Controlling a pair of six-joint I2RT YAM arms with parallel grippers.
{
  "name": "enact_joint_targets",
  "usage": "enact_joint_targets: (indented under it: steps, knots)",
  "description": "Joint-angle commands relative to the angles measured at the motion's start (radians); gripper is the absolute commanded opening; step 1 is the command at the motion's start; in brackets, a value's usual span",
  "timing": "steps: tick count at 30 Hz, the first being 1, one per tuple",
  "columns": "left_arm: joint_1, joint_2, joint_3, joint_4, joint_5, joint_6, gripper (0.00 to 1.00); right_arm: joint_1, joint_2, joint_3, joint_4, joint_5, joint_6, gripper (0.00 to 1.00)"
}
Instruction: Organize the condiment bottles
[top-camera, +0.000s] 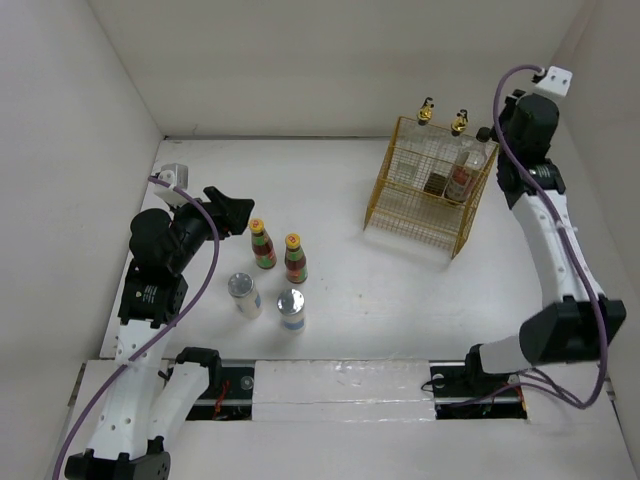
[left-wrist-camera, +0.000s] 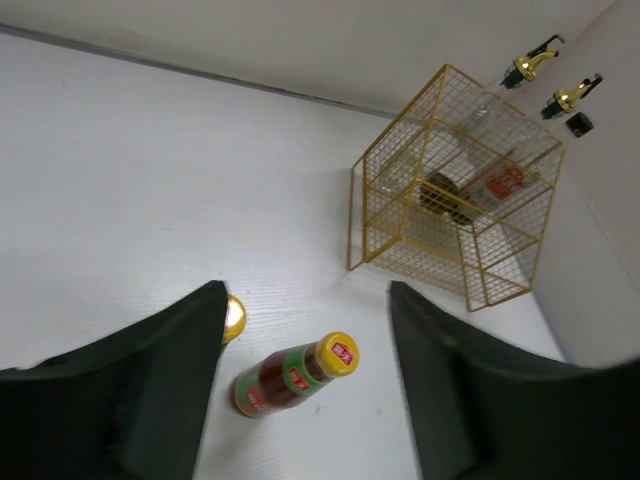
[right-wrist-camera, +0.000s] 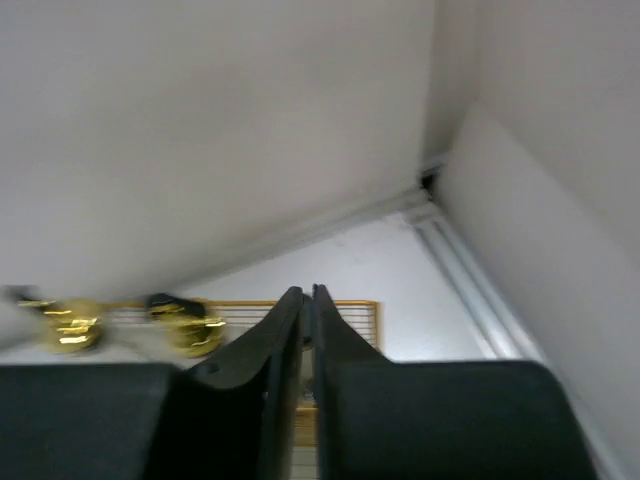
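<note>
Left tool (left-wrist-camera: 307, 296) gapes wide, empty, by two orange-capped red sauce bottles (top-camera: 263, 247) and two silver-lidded jars (top-camera: 243, 296), lower left. Right tool (right-wrist-camera: 308, 300) is pinched narrow, empty. Gold-spouted cruets (top-camera: 427, 112) and the labelled bottle (top-camera: 462, 178) stand in the basket (top-camera: 385, 192), upper right.

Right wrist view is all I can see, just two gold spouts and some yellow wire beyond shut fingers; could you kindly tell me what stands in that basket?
Observer: The yellow wire basket holds two glass cruets and a bottle with a red-white label.
Operator: Thank you. What stands outside it?
Observer: Two red-sauce bottles and two silver-lidded jars stand grouped on the table, well to the left of the basket.
Operator: And the other arm?
Observer: The left gripper is right by the red-sauce bottles, fingers open, holding nothing.
</note>
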Motion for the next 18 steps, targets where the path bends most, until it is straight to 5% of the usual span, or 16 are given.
enact_joint_targets:
  steps: [1,3,6,8,9,12,18]
  knots:
    - [0.005,-0.012,-0.005,0.052,0.011,0.010,0.57,0.086,-0.196,-0.072,0.083,-0.092,-0.018,0.09]
    - [0.005,-0.012,-0.005,0.052,-0.017,0.010,0.45,0.166,-0.235,-0.124,0.092,-0.212,-0.045,0.01]
    - [0.005,-0.012,-0.005,0.043,-0.028,0.010,0.38,0.328,-0.264,-0.248,0.101,-0.348,-0.067,0.04]
    - [0.005,-0.012,-0.005,0.043,-0.038,0.010,0.39,0.462,-0.273,-0.320,0.129,-0.450,-0.091,0.22]
    - [0.005,-0.012,-0.005,0.043,-0.038,0.010,0.42,0.511,-0.274,-0.369,0.129,-0.466,-0.104,0.40]
    - [0.005,-0.012,-0.005,0.030,-0.049,0.010,0.58,0.699,-0.248,-0.438,0.167,-0.466,-0.160,0.74]
    - [0.005,-0.003,0.005,0.030,-0.069,0.010,0.67,0.930,-0.081,-0.394,0.178,-0.367,-0.231,0.91]
